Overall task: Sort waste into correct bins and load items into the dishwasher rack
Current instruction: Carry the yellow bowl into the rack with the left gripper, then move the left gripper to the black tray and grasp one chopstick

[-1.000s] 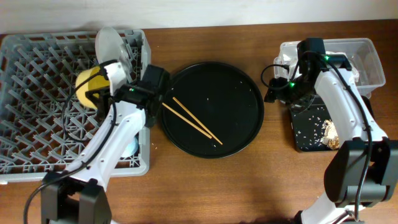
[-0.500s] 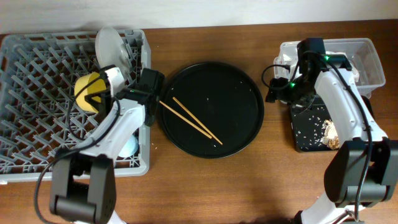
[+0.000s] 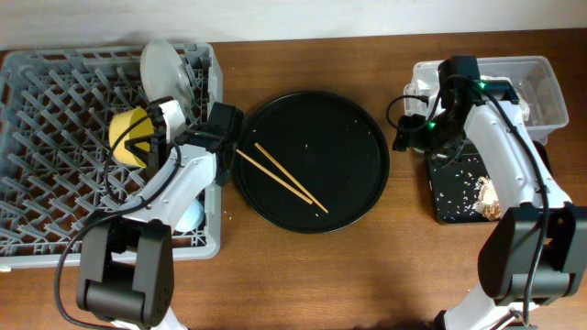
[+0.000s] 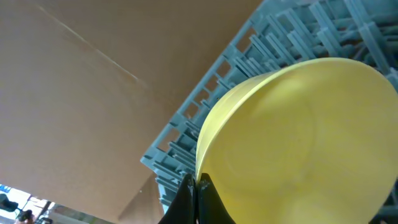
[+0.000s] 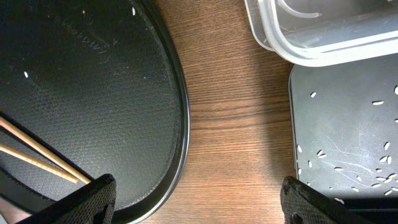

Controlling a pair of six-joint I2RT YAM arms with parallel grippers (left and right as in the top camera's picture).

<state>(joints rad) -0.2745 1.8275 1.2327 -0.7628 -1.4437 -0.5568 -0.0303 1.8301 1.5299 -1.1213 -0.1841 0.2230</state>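
Chopsticks (image 3: 282, 176) lie on the round black tray (image 3: 353, 124), slanting far-left to near-right, left of my right gripper (image 5: 199, 202), which hangs spread and empty; my left gripper (image 4: 194, 190) is clenched at the rim of the racked yellow bowl (image 4: 298, 143).

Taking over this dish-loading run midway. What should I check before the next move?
1. Left gripper shut on the yellow bowl rim: ok.
2. Bowl settled between the rack pegs: cannot tell.
3. Right gripper open and empty: ok.
4. Plate standing in the rack: ok.
5. Chopsticks loaded: not ok, both lie on the round tray.
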